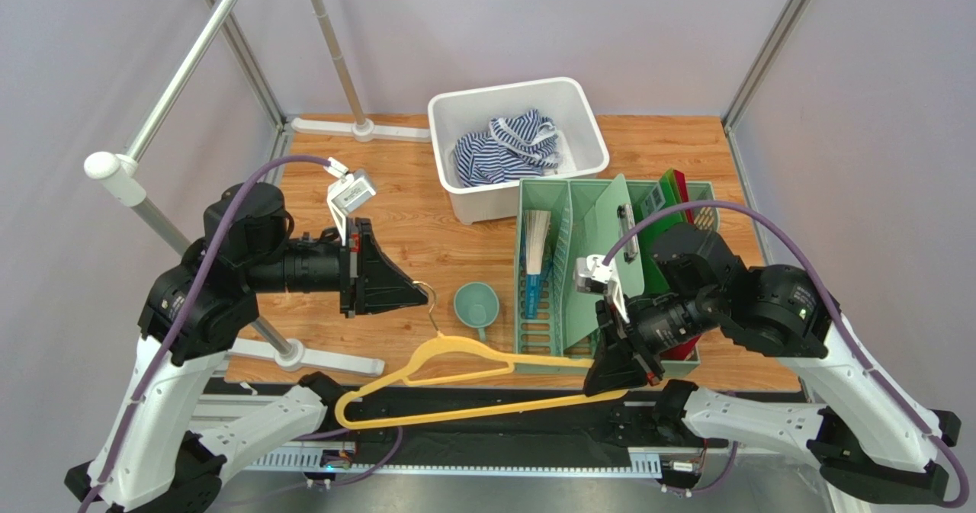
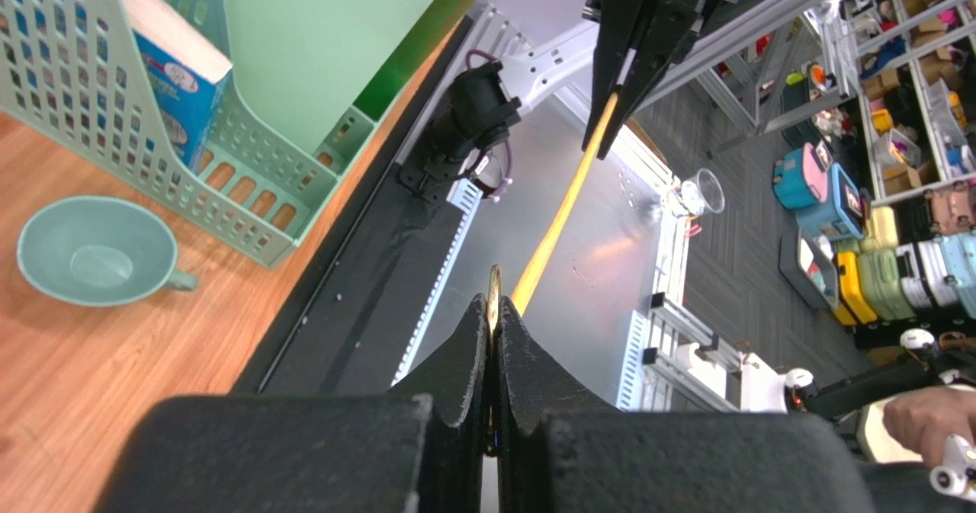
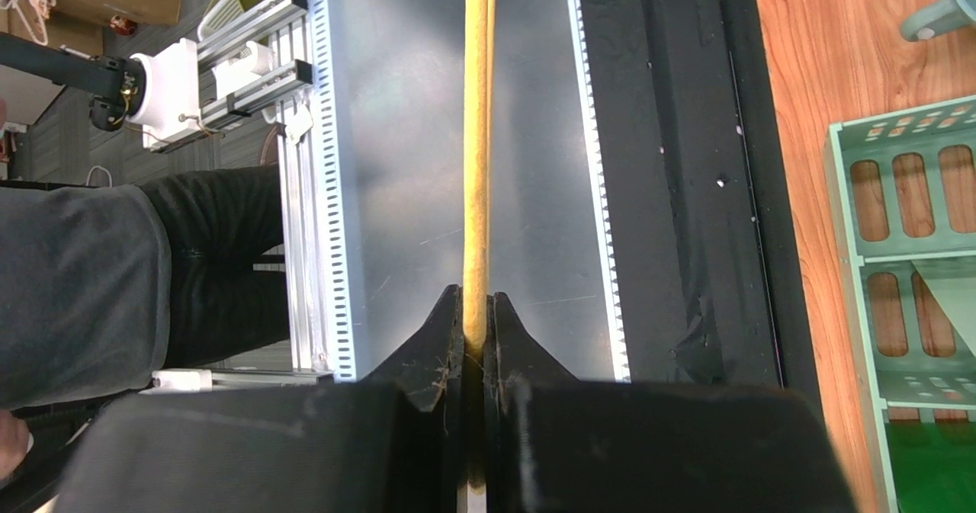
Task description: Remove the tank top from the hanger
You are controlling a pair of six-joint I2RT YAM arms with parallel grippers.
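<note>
The striped navy and white tank top (image 1: 505,147) lies crumpled inside the white bin (image 1: 579,111) at the back. The bare yellow hanger (image 1: 458,367) hangs in the air over the table's near edge, held by both grippers. My left gripper (image 1: 424,297) is shut on the hanger's metal hook (image 2: 494,290). My right gripper (image 1: 596,382) is shut on the hanger's right end (image 3: 475,193). In the left wrist view the yellow bar (image 2: 561,210) runs from my fingers to the right gripper (image 2: 613,113).
A green file organizer (image 1: 596,267) with a book and folders stands right of centre. A teal cup (image 1: 477,305) sits beside it. A grey rail (image 1: 189,61) on a white stand rises at the left. A person's leg (image 3: 126,273) shows beyond the table's near edge.
</note>
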